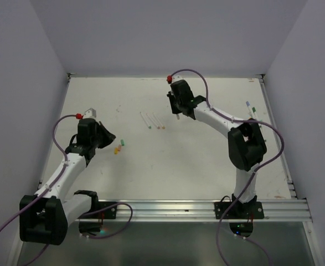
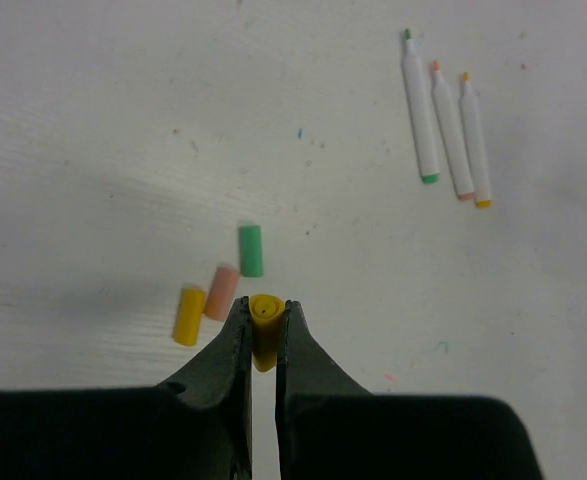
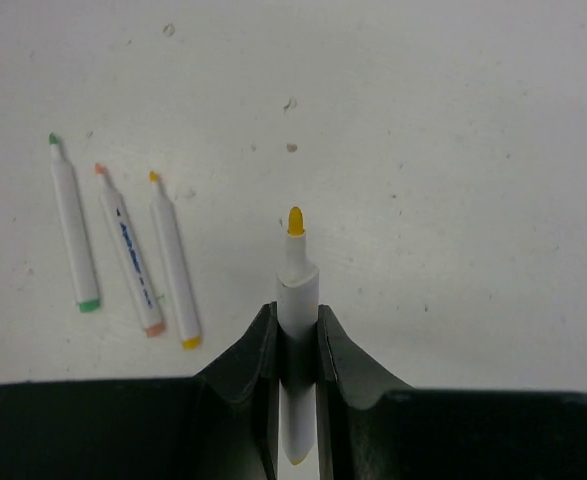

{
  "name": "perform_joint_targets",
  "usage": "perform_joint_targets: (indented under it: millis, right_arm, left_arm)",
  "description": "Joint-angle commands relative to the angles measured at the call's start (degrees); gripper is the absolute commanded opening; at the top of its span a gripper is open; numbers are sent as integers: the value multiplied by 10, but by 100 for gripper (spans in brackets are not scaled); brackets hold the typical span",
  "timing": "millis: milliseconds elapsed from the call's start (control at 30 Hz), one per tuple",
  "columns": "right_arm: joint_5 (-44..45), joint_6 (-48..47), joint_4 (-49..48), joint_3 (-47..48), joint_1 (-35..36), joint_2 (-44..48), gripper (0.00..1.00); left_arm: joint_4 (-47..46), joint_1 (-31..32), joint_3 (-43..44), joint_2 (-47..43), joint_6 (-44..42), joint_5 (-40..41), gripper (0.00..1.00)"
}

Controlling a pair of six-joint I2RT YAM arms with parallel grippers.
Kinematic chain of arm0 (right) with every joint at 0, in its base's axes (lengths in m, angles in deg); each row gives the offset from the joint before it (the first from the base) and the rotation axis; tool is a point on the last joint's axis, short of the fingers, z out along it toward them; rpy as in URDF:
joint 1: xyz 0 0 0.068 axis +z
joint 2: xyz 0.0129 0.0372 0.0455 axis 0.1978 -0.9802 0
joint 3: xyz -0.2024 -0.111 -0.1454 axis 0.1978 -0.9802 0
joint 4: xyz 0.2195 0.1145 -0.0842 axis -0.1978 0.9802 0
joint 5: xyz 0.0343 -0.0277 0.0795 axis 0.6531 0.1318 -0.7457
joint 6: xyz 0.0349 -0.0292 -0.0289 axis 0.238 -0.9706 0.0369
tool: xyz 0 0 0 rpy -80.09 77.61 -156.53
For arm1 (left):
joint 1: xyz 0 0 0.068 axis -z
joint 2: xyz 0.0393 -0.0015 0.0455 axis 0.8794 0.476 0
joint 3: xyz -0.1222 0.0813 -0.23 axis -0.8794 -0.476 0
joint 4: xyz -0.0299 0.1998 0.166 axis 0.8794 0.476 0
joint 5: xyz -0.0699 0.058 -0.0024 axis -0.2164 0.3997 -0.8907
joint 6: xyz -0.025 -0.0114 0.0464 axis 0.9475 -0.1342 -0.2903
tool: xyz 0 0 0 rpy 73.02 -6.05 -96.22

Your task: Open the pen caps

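My left gripper [image 2: 265, 318] is shut on a yellow pen cap [image 2: 264, 345], held above the table; the gripper also shows in the top view [image 1: 106, 136]. Three loose caps lie just beyond it: yellow [image 2: 188, 315], pale orange [image 2: 222, 292] and green [image 2: 250, 250]. My right gripper [image 3: 297, 318] is shut on a white pen [image 3: 298, 285] with a bare yellow tip, near the table's far middle [image 1: 176, 112]. Three uncapped pens lie side by side, with green [image 3: 73, 235], orange [image 3: 128, 250] and yellow [image 3: 173, 260] tips.
The same three pens lie at the table's centre in the top view [image 1: 154, 121]. Several more pens [image 1: 251, 107] lie at the far right near the table edge. White walls close in the table on the left, back and right.
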Motion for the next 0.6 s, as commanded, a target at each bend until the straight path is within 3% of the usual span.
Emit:
perform_joint_targets:
  millis: [0,233,567]
  right_arm:
    - [-44,-40,37,78,-16,-72,0]
    - [-97,-42,34,170,-19,-186,0]
    - [-158,-6,-9,155,-20,-210,0]
  left_arm:
    - [34,0,-6,13,-27,57,0]
    - [2,-1,-22,51,-25,26,0]
    - [5,-4,-34,86,-26,48,0]
